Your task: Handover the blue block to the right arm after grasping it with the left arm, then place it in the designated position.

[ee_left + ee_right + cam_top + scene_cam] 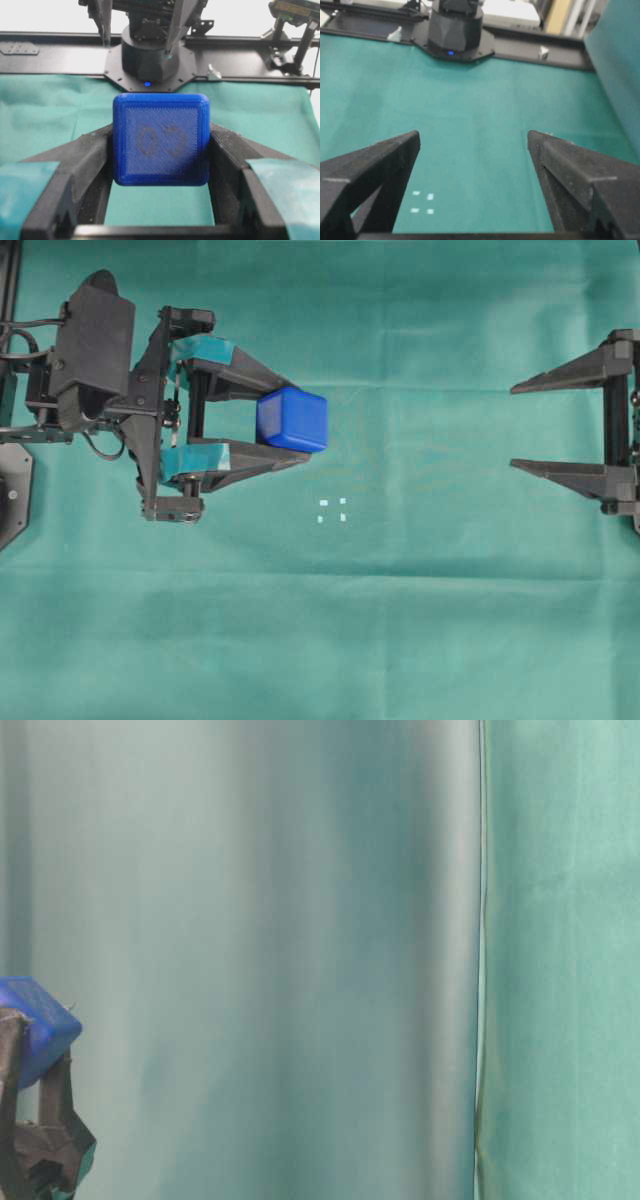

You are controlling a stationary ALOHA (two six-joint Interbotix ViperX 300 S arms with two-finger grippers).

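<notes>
The blue block (292,419) is clamped between the teal-taped fingers of my left gripper (295,418), lifted off the green cloth; its embossed face (161,139) fills the left wrist view, and one corner (32,1025) shows in the table-level view. My right gripper (512,427) stands at the right edge, open wide, nothing between its all-black fingers (380,165), pointing left toward the block with a broad gap between the two. The designated position (332,510), small white dots in a square, lies on the cloth below and right of the block and also appears as white dots (422,202) in the right wrist view.
Green cloth (400,620) covers the table. The arm bases sit on a black frame (50,52) at the table's ends. The green table cloth fills the right of the table-level view.
</notes>
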